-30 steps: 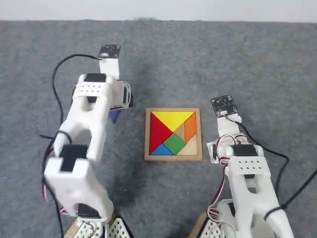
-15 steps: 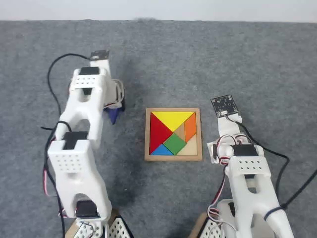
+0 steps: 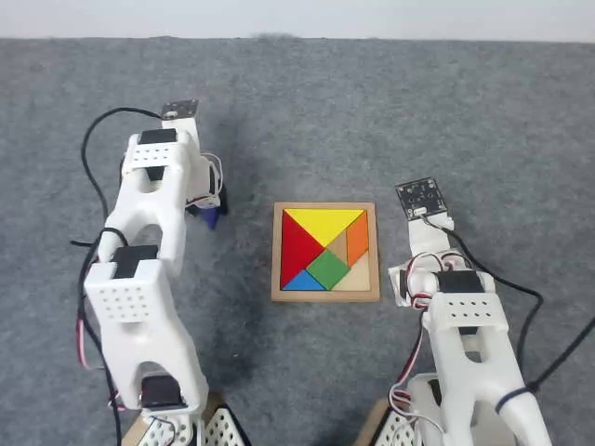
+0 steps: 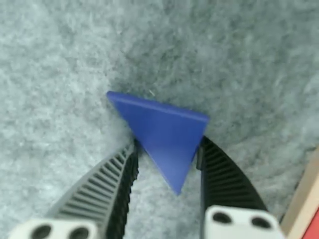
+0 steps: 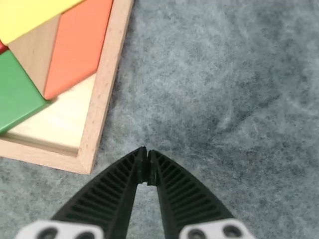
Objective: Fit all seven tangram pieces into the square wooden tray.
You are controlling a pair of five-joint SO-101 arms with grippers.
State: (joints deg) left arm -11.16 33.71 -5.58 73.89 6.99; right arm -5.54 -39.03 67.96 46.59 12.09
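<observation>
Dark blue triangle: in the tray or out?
Out. The left claw is around the dark blue triangle, apart from the tray.

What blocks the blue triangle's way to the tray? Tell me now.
Nothing visible. Bare grey carpet lies between the blue triangle, between the left gripper's open fingers, and the tray. The right gripper sits shut beyond the tray, off that path.

With its arm outstretched, the left pincer [image 4: 168,146] straddles the blue triangle [image 4: 160,125]; the right pincer [image 5: 147,151] is pressed closed.
</observation>
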